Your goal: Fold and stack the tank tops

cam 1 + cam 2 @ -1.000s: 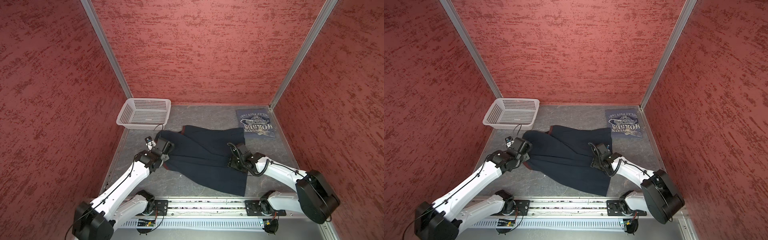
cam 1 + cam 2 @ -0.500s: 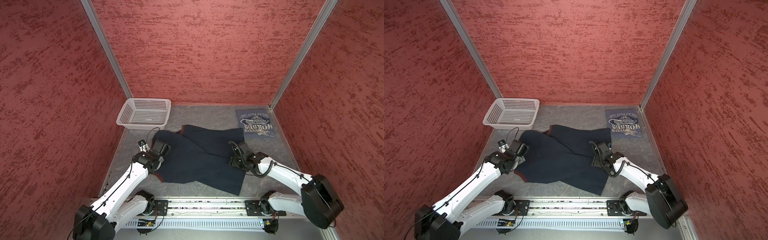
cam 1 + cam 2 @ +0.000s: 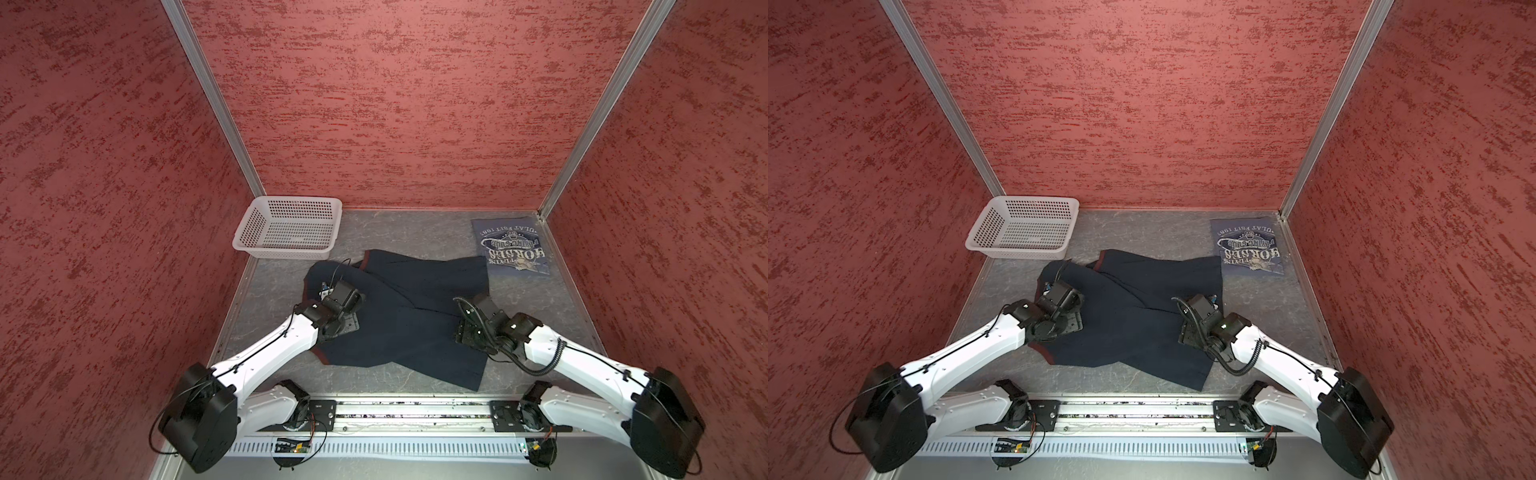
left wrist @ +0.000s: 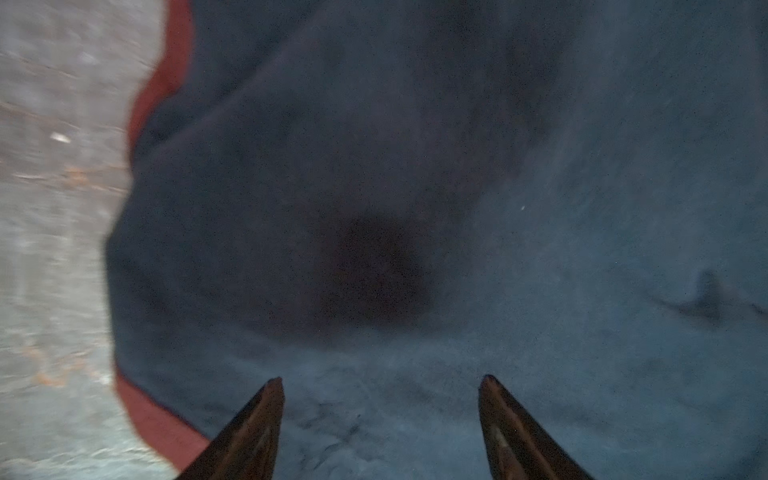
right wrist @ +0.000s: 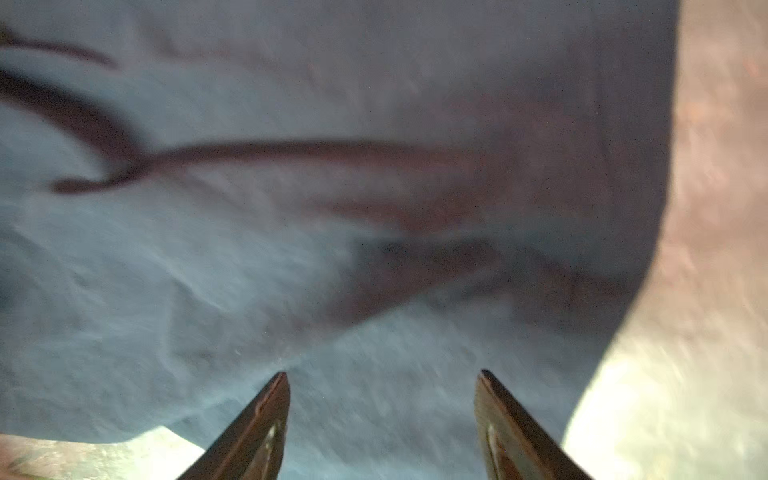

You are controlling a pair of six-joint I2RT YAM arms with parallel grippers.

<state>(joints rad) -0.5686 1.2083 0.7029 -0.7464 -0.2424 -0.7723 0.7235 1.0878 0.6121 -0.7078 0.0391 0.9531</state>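
The dark navy tank top (image 3: 407, 316) (image 3: 1133, 316) with maroon trim lies spread and creased in the middle of the grey table in both top views. The slate-blue tank top (image 3: 513, 249) (image 3: 1250, 249) lies folded flat at the back right corner, whitish lettering up. My left gripper (image 3: 353, 309) (image 4: 380, 378) hovers low over the navy top's left part, open, with only cloth (image 4: 415, 166) beneath and maroon trim (image 4: 162, 83) beside it. My right gripper (image 3: 467, 328) (image 5: 382, 372) stands open over the navy cloth (image 5: 249, 291) near its right edge, holding nothing.
A white perforated basket (image 3: 282, 251) (image 3: 1017, 251) stands at the back left. Red walls close the table (image 3: 415, 232) on three sides. The arms' base rail (image 3: 407, 409) runs along the front edge.
My left gripper has opened and let go of the navy top's left edge, then shifted a little right over the cloth. The cloth's left side has settled flat. The right gripper barely moved.
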